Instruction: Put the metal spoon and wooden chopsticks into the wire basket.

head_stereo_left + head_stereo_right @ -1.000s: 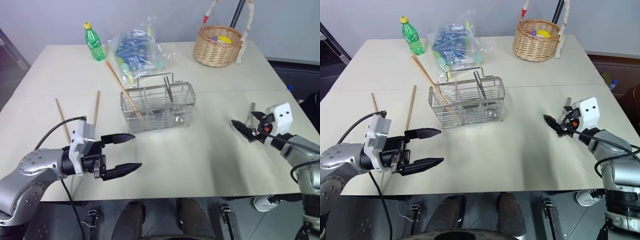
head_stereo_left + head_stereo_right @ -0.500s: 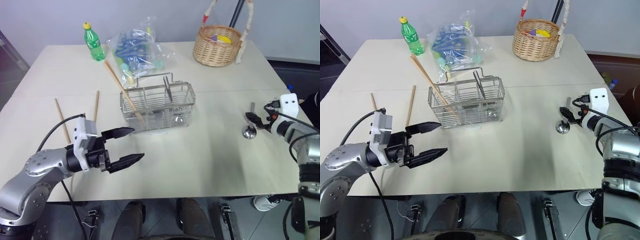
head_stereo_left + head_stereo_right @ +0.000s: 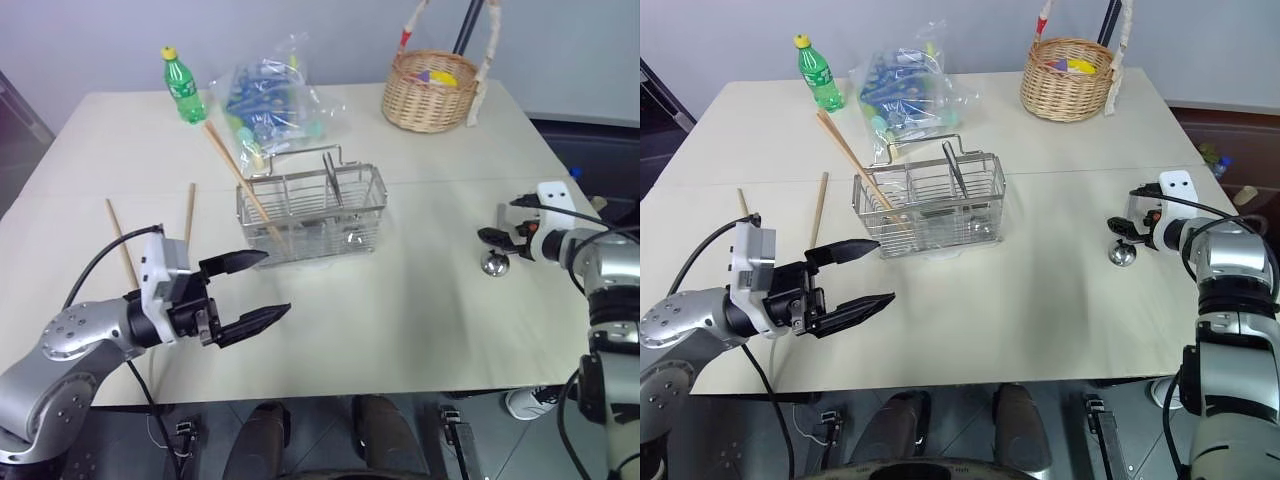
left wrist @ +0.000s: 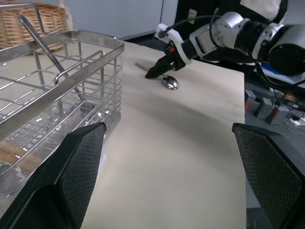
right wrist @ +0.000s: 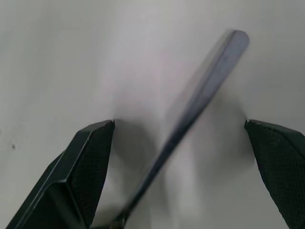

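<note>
One cream table (image 3: 420, 320) before a grey wall (image 3: 340, 30).

Wire basket (image 3: 312, 212) sits mid-table (image 3: 400, 310). Left of it: two wooden chopsticks (image 3: 188, 213); one more leans inside. Right: metal spoon (image 3: 495, 260). Behind: bottle (image 3: 186, 84), plastic bag (image 3: 268, 105), wicker basket (image 3: 432, 92).

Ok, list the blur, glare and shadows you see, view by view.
Right wrist view: the metal spoon handle is smeared and soft between sharper fingertips. Left wrist view: near fingertips fairly sharp; the wire basket glints. Left eye view: even light, soft shadow under the left gripper, bright glint on the spoon bowl.
</note>
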Robot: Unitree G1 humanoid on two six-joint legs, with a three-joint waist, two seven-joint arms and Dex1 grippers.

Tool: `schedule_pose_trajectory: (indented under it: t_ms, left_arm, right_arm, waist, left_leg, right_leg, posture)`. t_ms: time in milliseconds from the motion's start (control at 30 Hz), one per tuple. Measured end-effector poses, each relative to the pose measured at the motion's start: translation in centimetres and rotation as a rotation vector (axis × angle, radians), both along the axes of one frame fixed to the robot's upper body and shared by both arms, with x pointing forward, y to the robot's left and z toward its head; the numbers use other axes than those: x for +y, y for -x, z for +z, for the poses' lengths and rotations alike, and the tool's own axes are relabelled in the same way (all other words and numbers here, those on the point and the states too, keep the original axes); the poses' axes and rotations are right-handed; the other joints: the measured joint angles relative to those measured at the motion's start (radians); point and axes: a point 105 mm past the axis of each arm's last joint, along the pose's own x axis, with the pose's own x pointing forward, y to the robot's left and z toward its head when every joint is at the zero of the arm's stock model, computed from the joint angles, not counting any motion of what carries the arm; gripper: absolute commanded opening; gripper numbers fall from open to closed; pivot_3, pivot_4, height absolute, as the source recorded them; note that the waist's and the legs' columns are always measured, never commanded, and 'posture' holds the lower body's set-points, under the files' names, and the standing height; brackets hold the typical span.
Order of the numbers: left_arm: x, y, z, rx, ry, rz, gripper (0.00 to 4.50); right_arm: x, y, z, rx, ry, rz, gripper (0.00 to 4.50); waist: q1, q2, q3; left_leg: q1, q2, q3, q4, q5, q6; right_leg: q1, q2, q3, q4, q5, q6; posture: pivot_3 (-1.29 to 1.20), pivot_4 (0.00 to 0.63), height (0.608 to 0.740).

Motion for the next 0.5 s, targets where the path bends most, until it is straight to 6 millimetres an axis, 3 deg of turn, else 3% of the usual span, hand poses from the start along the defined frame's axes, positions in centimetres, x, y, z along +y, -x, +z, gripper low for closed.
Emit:
schedule_pose_trajectory:
  t_ms: [200, 233, 300, 500]
  left_arm:
    - [-0.33, 0.11, -0.12, -0.002, 0.015, 0.007, 4.46]
    - [-0.34, 0.08, -0.14, -0.004, 0.017, 0.011, 4.50]
    - [-0.39, 0.00, -0.15, -0.011, 0.020, 0.019, 4.50]
    - [-0.60, 0.00, -0.25, -0.014, 0.026, 0.025, 4.50]
  right_arm:
    - [0.27, -0.46, 0.61, 0.043, -0.154, -0.068, 4.50]
    - [0.26, -0.50, 0.63, 0.046, -0.160, -0.072, 4.24]
    - [0.11, -0.49, 0.54, 0.055, -0.149, -0.076, 3.57]
    - [0.25, -0.44, 0.19, 0.076, -0.099, -0.049, 0.59]
  waist:
    - [-0.008, 0.000, 0.000]
    - [-0.008, 0.000, 0.000]
    - [-0.008, 0.000, 0.000]
    - [-0.011, 0.000, 0.000]
  left_leg:
    - [0.000, 0.000, 0.000, 0.000, 0.000, 0.000]
    - [0.000, 0.000, 0.000, 0.000, 0.000, 0.000]
    - [0.000, 0.000, 0.000, 0.000, 0.000, 0.000]
    - [0.001, 0.001, 0.000, 0.000, 0.000, 0.000]
  right_leg:
    - [0.000, 0.000, 0.000, 0.000, 0.000, 0.000]
    - [0.000, 0.000, 0.000, 0.000, 0.000, 0.000]
    - [0.000, 0.000, 0.000, 0.000, 0.000, 0.000]
    - [0.000, 0.001, 0.000, 0.000, 0.001, 0.002]
  posture:
    - [0.00, 0.150, 0.740]
    - [0.00, 0.150, 0.740]
    - [0.00, 0.150, 0.740]
    - [0.00, 0.150, 0.740]
